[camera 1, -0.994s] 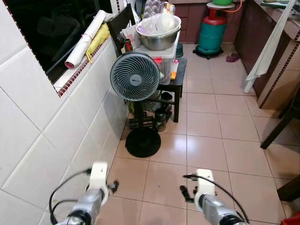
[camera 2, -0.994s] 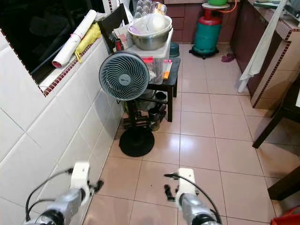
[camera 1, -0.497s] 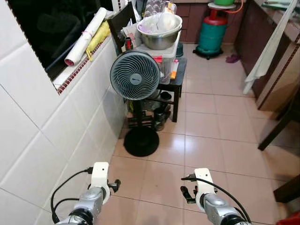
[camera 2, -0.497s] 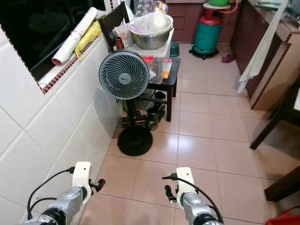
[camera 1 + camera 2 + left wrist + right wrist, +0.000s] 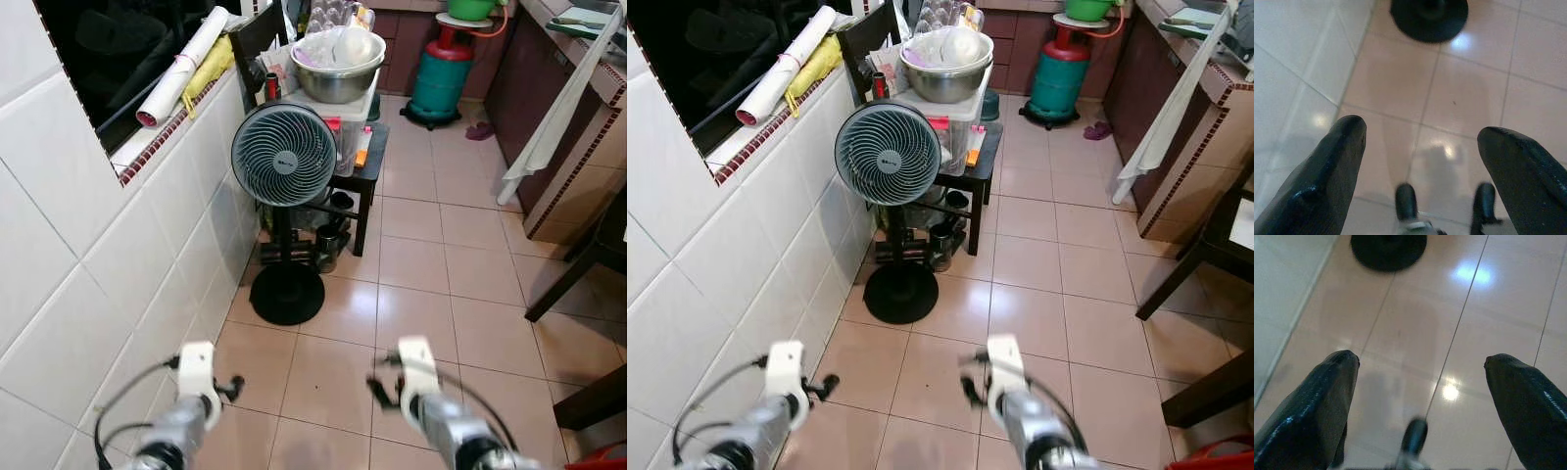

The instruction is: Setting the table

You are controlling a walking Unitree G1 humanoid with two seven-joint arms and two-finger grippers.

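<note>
While both the left gripper (image 5: pixel 1418 147) and right gripper (image 5: pixel 1422 377) hang wide open and empty over the near floor, the steel bowl (image 5: pixel 338 76) far ahead looks rigid, slippery; grip its rim.

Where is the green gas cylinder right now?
In the left eye view, the green gas cylinder stands on the floor at the far end, right of the stool with the metal bowl, beside the dark cabinets.

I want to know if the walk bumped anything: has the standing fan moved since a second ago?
No. The fan stands by the same black stool, its base on the same floor tiles next to the wall; the camera itself shifted.
</note>
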